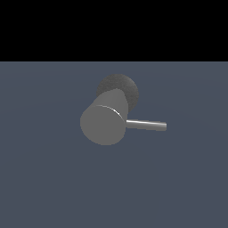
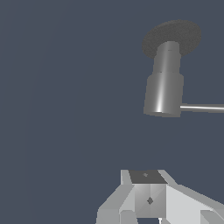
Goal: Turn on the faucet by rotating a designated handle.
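the faucet [image 1: 103, 124] stands on its dark round base [image 1: 127, 87], and the thin handle [image 1: 147, 125] sticks out toward the exterior view's right. in the wrist view the gripper [image 2: 151, 205] is well apart from the faucet; whether its jaws are released or clenched, i cannot tell.

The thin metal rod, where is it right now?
The handle sticks out sideways from the faucet, toward the exterior view's right, with nothing touching it.
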Robot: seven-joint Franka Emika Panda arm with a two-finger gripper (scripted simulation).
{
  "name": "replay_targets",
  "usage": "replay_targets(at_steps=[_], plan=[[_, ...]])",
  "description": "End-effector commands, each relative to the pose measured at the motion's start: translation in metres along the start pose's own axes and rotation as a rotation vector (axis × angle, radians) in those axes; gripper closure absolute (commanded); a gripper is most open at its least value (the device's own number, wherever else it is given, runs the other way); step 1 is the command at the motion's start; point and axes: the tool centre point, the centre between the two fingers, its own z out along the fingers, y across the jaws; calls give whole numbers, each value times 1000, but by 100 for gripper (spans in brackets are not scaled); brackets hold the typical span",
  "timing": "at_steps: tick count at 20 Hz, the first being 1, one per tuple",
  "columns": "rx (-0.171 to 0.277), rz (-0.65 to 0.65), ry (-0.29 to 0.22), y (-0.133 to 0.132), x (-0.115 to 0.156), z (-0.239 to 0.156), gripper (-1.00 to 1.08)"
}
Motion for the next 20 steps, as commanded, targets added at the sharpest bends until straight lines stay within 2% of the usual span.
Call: replay_targets(at_steps=[1, 11, 20], plan=[[105, -6, 42, -2, 4, -10, 108], [516, -5, 214, 4, 20, -55, 108], [875, 46, 377, 34, 36, -97, 108]])
